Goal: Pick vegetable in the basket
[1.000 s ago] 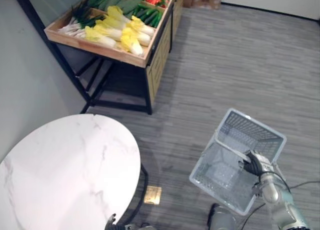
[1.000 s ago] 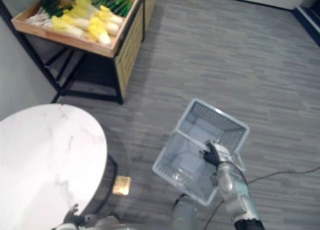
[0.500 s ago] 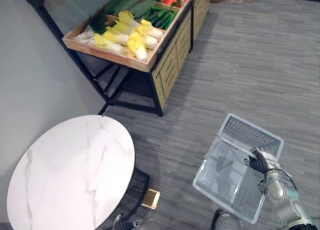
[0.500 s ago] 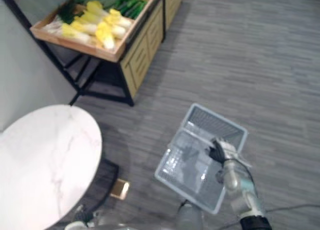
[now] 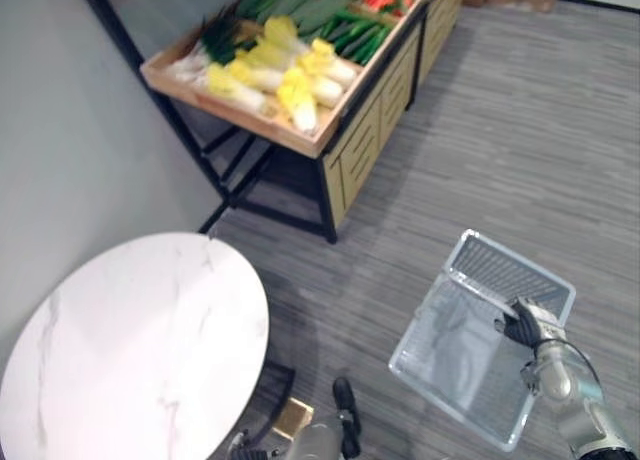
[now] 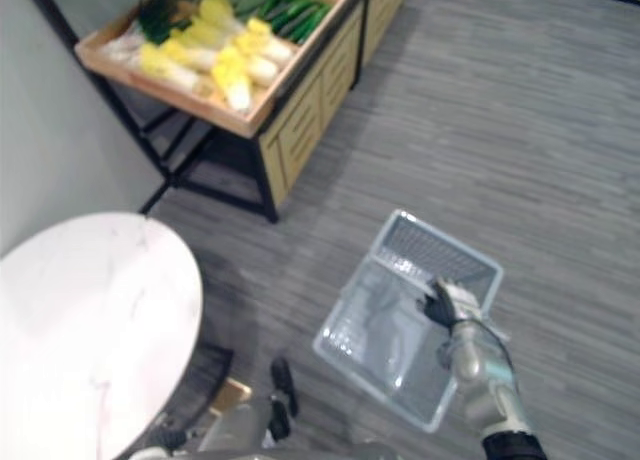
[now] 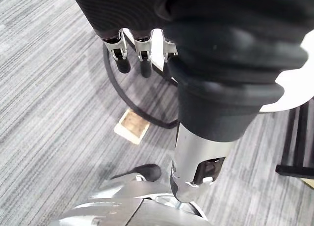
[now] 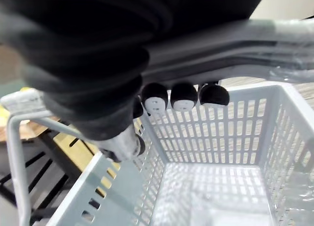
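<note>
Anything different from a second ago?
Nothing was taken hold of or let go. The camera has shifted, so the vegetable stand shows further right in the view. The right hand stays shut on the basket, which holds no vegetables; the left hand hangs open.

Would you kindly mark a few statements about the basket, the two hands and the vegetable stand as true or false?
1. The right hand has its fingers curled round the handle of the basket. True.
2. A cabbage lies in the basket. False: the basket is empty, and the cabbages lie on the wooden stand.
3. The basket rests on the round white table. False: it is held over the grey floor, apart from the table.
4. The left hand holds nothing. True: its fingers hang relaxed above the floor.
</note>
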You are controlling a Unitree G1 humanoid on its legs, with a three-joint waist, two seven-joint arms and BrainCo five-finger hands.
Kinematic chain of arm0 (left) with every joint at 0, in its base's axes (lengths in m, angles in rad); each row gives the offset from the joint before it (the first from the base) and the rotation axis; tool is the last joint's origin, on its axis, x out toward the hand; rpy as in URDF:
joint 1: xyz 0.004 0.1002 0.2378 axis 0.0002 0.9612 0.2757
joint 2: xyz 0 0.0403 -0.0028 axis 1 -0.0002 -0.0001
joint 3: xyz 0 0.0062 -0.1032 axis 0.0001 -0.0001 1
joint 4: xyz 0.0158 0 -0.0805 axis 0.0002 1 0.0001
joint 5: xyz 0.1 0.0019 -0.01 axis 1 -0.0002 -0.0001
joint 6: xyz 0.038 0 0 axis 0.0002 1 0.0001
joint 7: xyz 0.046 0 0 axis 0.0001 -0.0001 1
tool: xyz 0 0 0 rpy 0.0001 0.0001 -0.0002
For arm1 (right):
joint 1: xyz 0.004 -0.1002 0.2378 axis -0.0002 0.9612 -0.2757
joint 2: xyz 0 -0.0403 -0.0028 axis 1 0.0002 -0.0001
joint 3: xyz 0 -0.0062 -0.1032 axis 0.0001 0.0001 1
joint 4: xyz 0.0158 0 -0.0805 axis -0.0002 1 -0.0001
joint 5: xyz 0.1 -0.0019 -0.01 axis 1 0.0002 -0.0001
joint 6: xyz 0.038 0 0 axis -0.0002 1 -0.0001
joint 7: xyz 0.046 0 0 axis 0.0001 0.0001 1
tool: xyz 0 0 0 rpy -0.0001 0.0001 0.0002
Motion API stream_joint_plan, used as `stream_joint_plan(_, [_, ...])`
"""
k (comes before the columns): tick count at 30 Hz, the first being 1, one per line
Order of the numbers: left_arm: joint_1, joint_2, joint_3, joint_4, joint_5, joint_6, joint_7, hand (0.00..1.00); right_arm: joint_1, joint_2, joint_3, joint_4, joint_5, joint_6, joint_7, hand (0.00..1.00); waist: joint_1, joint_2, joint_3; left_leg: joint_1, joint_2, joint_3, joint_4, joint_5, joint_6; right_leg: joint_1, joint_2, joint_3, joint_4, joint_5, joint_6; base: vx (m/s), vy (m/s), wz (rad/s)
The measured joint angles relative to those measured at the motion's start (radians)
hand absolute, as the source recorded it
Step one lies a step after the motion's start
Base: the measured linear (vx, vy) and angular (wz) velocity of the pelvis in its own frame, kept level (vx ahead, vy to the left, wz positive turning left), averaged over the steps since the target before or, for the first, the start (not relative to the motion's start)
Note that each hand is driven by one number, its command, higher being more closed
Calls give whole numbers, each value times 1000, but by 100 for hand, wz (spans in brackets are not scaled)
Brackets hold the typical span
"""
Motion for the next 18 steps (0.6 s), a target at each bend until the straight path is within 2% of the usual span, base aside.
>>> stream_joint_plan(1, [5,-7,7,2,0,3,0,0,-20,0,20,1,-1,0,0,100,13,-6,-1,6,-8,12,37,-36,17,18,-17,24,-6,11,18,178,101,-15])
stream_joint_plan(2, [7,-6,9,2,2,2,1,0,-30,-2,37,4,0,-1,0,100,19,-9,-1,15,-13,19,59,-62,25,27,-30,44,3,12,19,210,133,-24])
stream_joint_plan(4, [14,-11,5,6,2,2,8,0,-37,14,61,17,0,-16,1,100,37,-18,3,45,-5,41,103,-146,10,14,-63,78,112,1,36,185,135,-32])
stream_joint_plan(5, [18,-10,0,8,2,2,9,0,-36,22,67,18,0,-19,1,100,35,-13,-1,57,-4,43,112,-162,10,-5,-77,91,177,-7,48,224,174,-27])
stream_joint_plan(6, [25,-1,-16,8,2,2,16,0,-34,38,82,18,0,-26,2,100,28,-24,-6,80,-8,46,119,-196,15,-94,-126,125,405,-9,62,195,156,-11])
stream_joint_plan(7, [27,4,-26,5,2,2,17,0,-32,45,88,18,0,-27,3,100,28,-31,-10,91,-13,50,118,-205,16,-139,-149,148,503,4,82,250,179,-6])
stream_joint_plan(8, [32,26,-41,-6,2,1,18,0,-28,61,96,20,-1,-29,9,100,29,-64,-16,110,-30,52,116,-220,20,-222,-189,206,668,65,93,248,100,14])
stream_joint_plan(9, [34,40,-47,-13,1,2,19,0,-26,69,102,32,-1,-29,15,100,25,-85,-13,142,-41,26,106,-229,23,-280,-204,245,794,165,75,265,60,25])
stream_joint_plan(10, [34,40,-53,-14,0,3,19,0,-22,70,102,42,-1,-29,19,100,23,-88,-13,160,-44,11,96,-232,28,-304,-204,260,853,182,69,303,5,47])
stream_joint_plan(11, [37,44,-71,-24,-3,3,20,0,-15,68,101,56,-5,-28,23,100,20,-89,-12,199,-43,-20,85,-237,35,-344,-198,260,944,134,22,244,-14,44])
stream_joint_plan(12, [40,49,-79,-30,-4,3,21,0,-14,67,101,59,-8,-26,25,100,17,-86,-11,221,-44,-38,74,-238,35,-359,-192,251,967,96,-3,303,-28,69])
stream_joint_plan(13, [46,50,-89,-46,-7,1,21,0,-20,64,88,54,-13,-22,26,100,8,-76,-11,257,-44,-77,53,-236,31,-384,-186,209,951,22,-46,290,-55,90])
stream_joint_plan(14, [40,50,-92,-56,-8,0,21,0,-19,45,71,45,-14,-22,29,100,-2,-67,-12,277,-42,-112,41,-231,24,-409,-184,168,866,-10,-66,288,-78,102])
stream_joint_plan(15, [37,49,-92,-62,-10,-1,21,0,-18,33,68,42,-11,-23,29,100,-10,-65,-12,282,-40,-134,43,-231,23,-418,-179,161,804,-14,-72,361,-181,124])
stream_joint_plan(16, [26,43,-91,-64,-17,-3,21,0,-18,27,56,43,-11,-22,30,100,-23,-54,-8,286,-32,-183,45,-229,20,-434,-155,179,652,-13,-70,371,-242,128])
stream_joint_plan(17, [12,40,-91,-66,-18,-5,22,0,-18,28,41,43,-11,-21,30,100,-24,-49,-8,287,-17,-221,45,-224,9,-446,-127,224,498,-2,-56,370,-261,127])
stream_joint_plan(18, [7,40,-91,-70,-17,-5,22,0,-17,28,35,43,-11,-19,30,100,-23,-43,-10,284,-9,-241,45,-222,0,-451,-116,252,417,8,-46,305,-264,117])
